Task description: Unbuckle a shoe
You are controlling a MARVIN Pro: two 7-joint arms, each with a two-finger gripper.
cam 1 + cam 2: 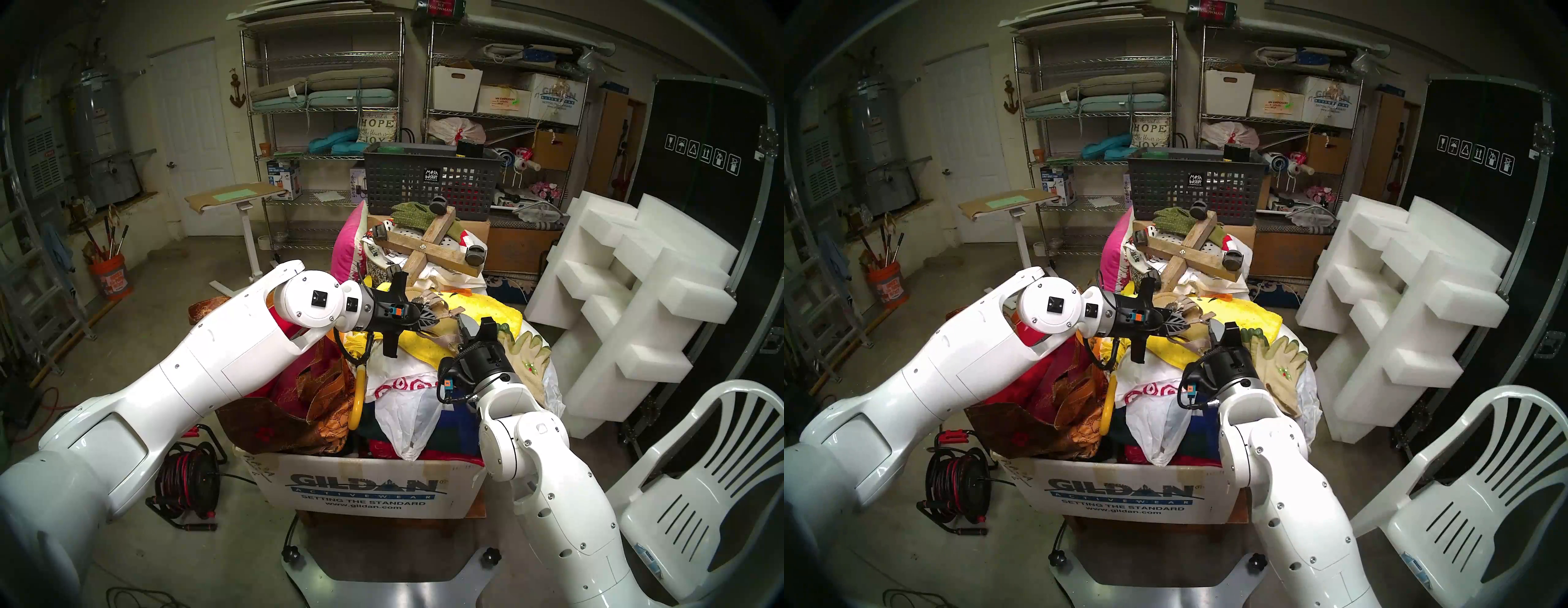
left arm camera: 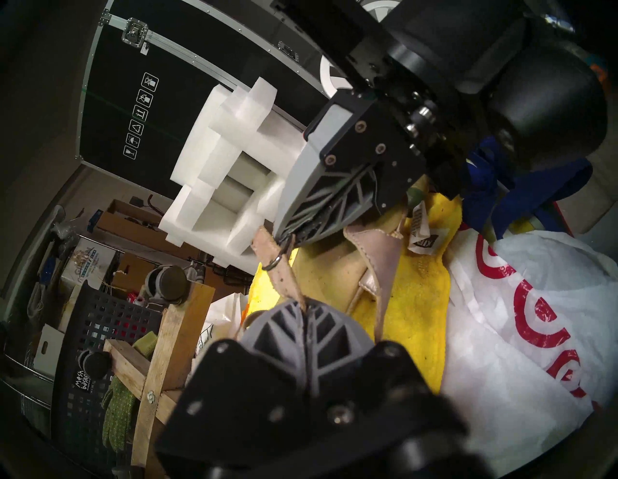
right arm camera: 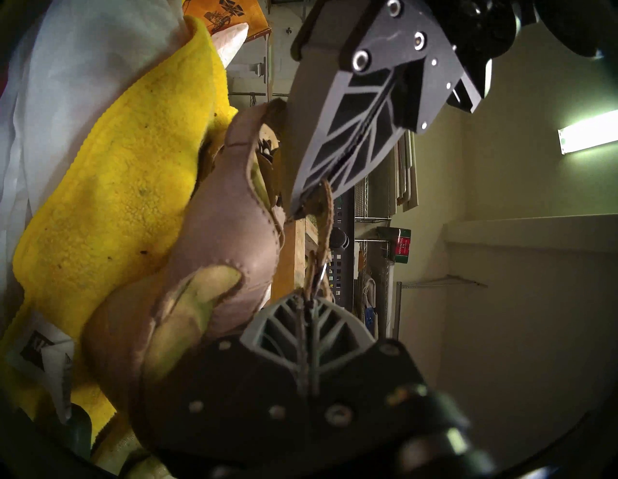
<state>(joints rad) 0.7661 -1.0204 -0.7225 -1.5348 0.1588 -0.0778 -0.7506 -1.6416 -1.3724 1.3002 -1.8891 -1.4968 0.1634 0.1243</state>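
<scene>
The sandal [image 1: 441, 316] lies atop a heaped box [image 1: 365, 488], hemmed at 12 o'clock by a wooden cross with casters [image 1: 432, 246] and a grey basket [image 1: 428, 182], and at 3 o'clock by work gloves [image 1: 526, 356]. The left gripper [image 1: 428, 319] from 9 o'clock and the right gripper [image 1: 466, 327] from 5 o'clock crowd the strap [image 2: 284, 271], both clamped on it, tips near each other. Free room lies above the yellow towel [image 1: 500, 314] toward 2 o'clock, before the white foam blocks [image 1: 628, 297].
</scene>
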